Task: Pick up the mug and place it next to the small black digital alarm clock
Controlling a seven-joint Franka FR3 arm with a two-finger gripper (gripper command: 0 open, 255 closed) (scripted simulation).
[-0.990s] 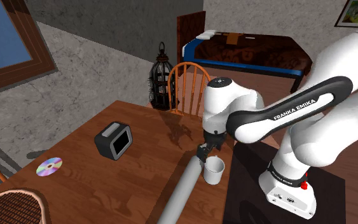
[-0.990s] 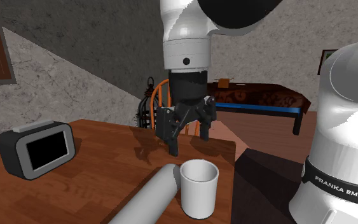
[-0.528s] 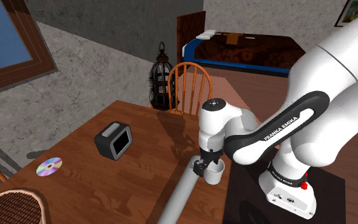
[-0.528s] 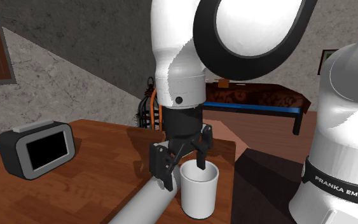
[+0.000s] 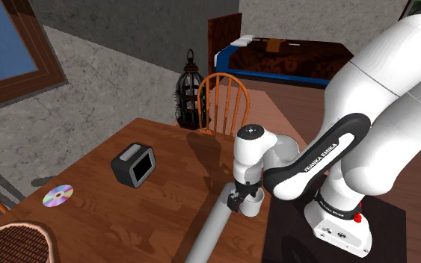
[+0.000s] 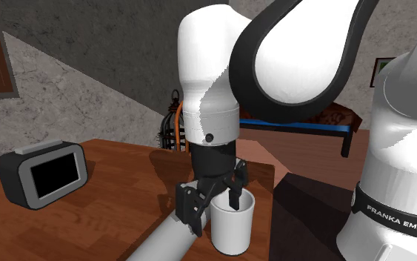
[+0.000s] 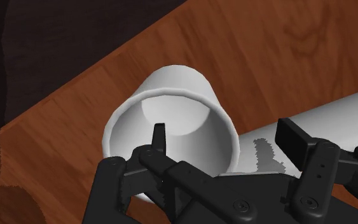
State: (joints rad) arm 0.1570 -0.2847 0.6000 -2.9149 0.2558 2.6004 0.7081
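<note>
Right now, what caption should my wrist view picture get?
Open gripper straddles the wall of the white mug, beside a grey tube on a wooden table.

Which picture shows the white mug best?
The wrist view: the mug shows its rim and hollow inside close up, with the open claw straddling its wall. The second exterior view shows its side beneath the claw; the shoulder view shows a small part of it by the claw.

A brown wooden surface (image 5: 173, 161) is recorded. Items found directly on it include a black, grey-framed alarm clock (image 5: 134, 164), a shiny disc (image 5: 57, 196) lying flat nearer the shoulder view's left edge, an upright white mug (image 5: 254, 205), and a grey tube (image 5: 212, 228) laid just beside the mug.
</note>
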